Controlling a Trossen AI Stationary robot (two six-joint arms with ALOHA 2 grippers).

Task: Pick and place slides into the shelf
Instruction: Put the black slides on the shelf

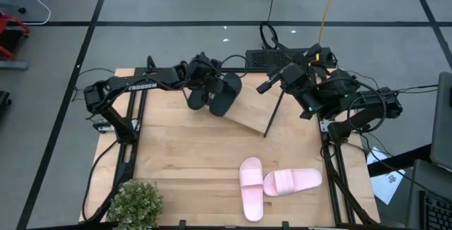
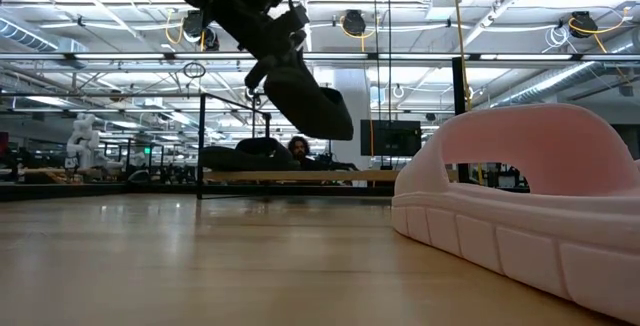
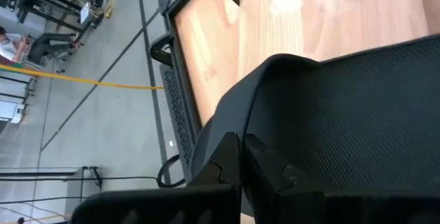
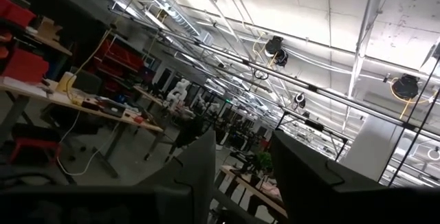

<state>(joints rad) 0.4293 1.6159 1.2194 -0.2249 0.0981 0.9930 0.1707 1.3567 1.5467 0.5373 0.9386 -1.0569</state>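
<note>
From above, the left gripper [image 1: 212, 82] hangs over the shelf's [image 1: 248, 114] far end, clamped on a black slide [image 1: 224, 93]; a second black slide [image 1: 197, 97] lies just beside it, at the shelf's left edge. The low view alone shows the held slide [image 2: 305, 98] lifted clear above the board [image 2: 300, 176], toe tilted down. The left wrist view fills with the slide's textured strap [image 3: 357, 114] pinched at the fingers [image 3: 227, 165].

The right gripper [image 1: 268, 85] sits raised at the shelf's far right; its wrist view looks at the ceiling, fingers [image 4: 199, 162] parted and holding nothing.

Two pink slides [image 1: 251, 188] [image 1: 293, 181] lie touching, well in front of the shelf. A plant [image 1: 134, 203] stands far from it, at the near left corner.
</note>
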